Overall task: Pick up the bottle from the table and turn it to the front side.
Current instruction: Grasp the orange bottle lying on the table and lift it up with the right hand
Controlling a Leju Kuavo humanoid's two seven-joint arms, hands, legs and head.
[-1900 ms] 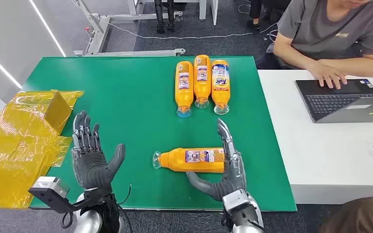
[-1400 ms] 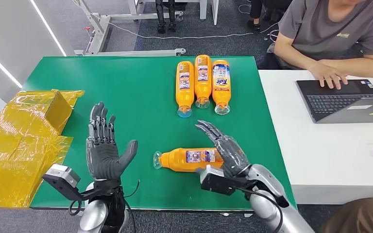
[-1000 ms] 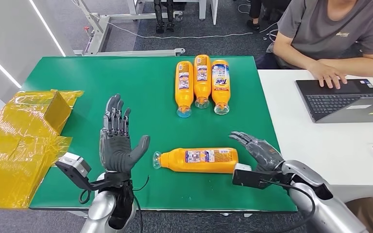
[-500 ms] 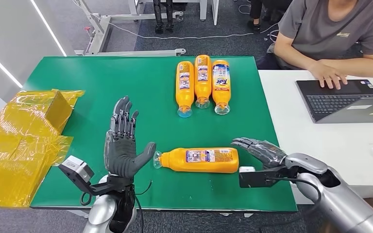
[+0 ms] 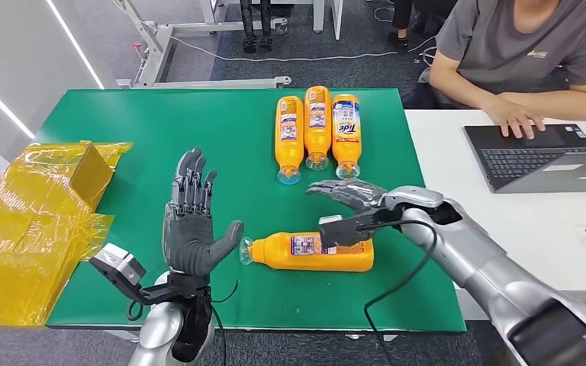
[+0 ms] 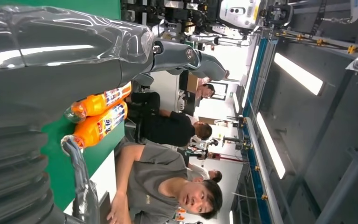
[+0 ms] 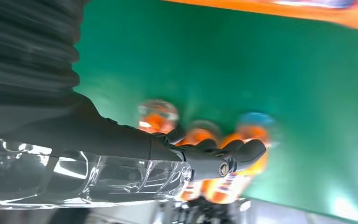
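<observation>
Glossy orange plastic bottle [image 5: 313, 252], matt green table [image 5: 198, 130], crinkled yellow film [image 5: 30, 221]

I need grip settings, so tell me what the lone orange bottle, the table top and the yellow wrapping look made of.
Bottle: likely glossy orange plastic with a printed label and clear cap; it shows soft highlights. Table top: matte green, perhaps felt or a mat; some glare. Yellow wrapping: thin translucent film, crinkled and shiny.

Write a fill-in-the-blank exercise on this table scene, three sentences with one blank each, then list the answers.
1. The lone bottle lies on its side on the ___ table.
2. At the table's far edge, ___ more orange bottles lie side by side.
3. The left robot hand is raised with fingers spread, holding ___.

Answers: green; three; nothing
</observation>
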